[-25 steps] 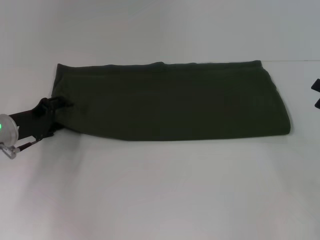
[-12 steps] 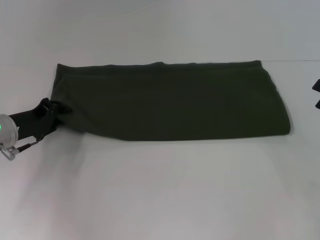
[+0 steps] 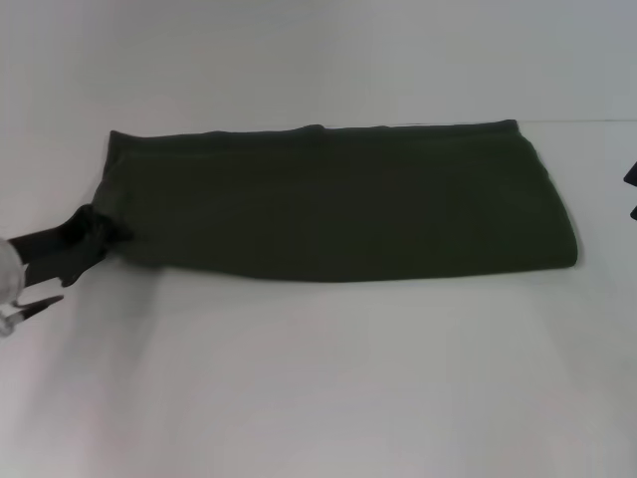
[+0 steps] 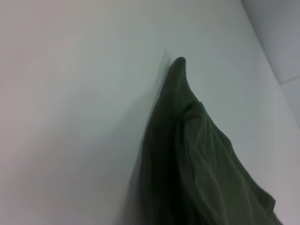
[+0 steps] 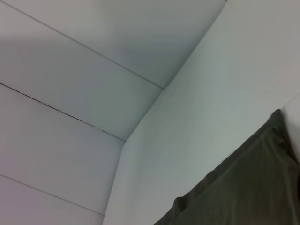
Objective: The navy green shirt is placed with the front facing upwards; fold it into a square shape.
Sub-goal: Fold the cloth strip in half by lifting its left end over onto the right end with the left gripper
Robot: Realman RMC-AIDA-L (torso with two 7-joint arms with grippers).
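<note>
Left gripper (image 3: 100, 231) was seen at the shirt's near-left corner, apparently pinching the cloth. Dark olive-green shirt (image 3: 338, 204) lay as a long folded band across the table (image 3: 318, 378). Judged soft, light, floppy; best taken at corners. Right gripper barely in view at the right edge, state unclear.

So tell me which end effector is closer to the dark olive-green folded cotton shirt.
Left. The left end effector sits at the dark olive-green folded cotton shirt, at its left end near the front corner. The right end effector is apart from it, barely showing at the right edge of the head view.
</note>
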